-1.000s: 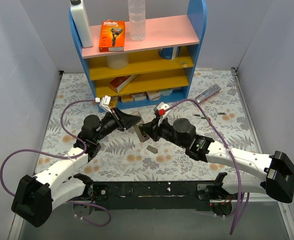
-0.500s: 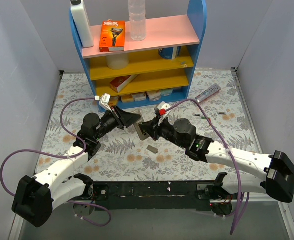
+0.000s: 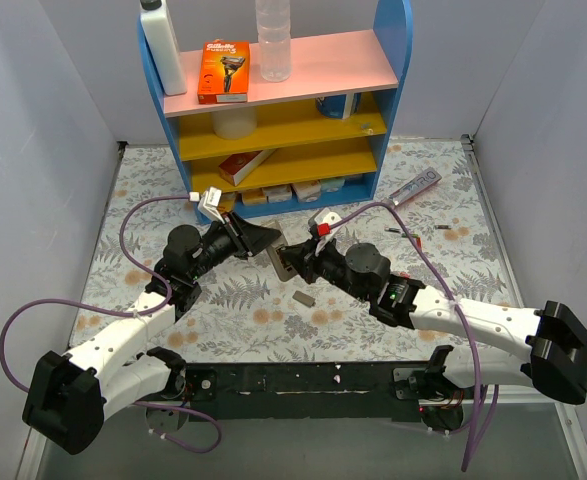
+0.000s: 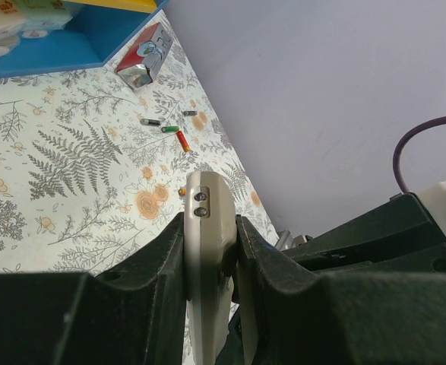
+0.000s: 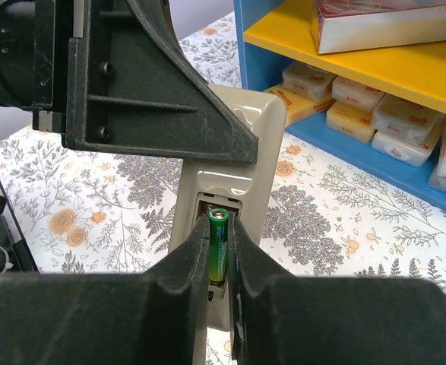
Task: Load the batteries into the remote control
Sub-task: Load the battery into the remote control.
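Note:
My left gripper (image 3: 260, 240) is shut on the remote control (image 3: 278, 263) and holds it above the table. In the left wrist view the remote (image 4: 206, 201) stands edge-on between the fingers of that gripper (image 4: 210, 232). My right gripper (image 5: 218, 255) is shut on a green battery (image 5: 218, 243). The battery's tip is at the open battery compartment in the remote's grey back (image 5: 234, 163). In the top view the right gripper (image 3: 296, 262) sits against the remote. Several loose batteries (image 4: 169, 129) lie on the table at the right (image 3: 398, 234).
A small grey cover piece (image 3: 302, 297) lies on the floral mat just in front of the grippers. A blue shelf unit (image 3: 283, 110) with boxes stands behind. A silver-purple tube (image 3: 414, 187) lies at the right back, near the loose batteries.
My right arm has shifted slightly, with the green battery staying at the remote's compartment. The left arm holds the remote in nearly the same place.

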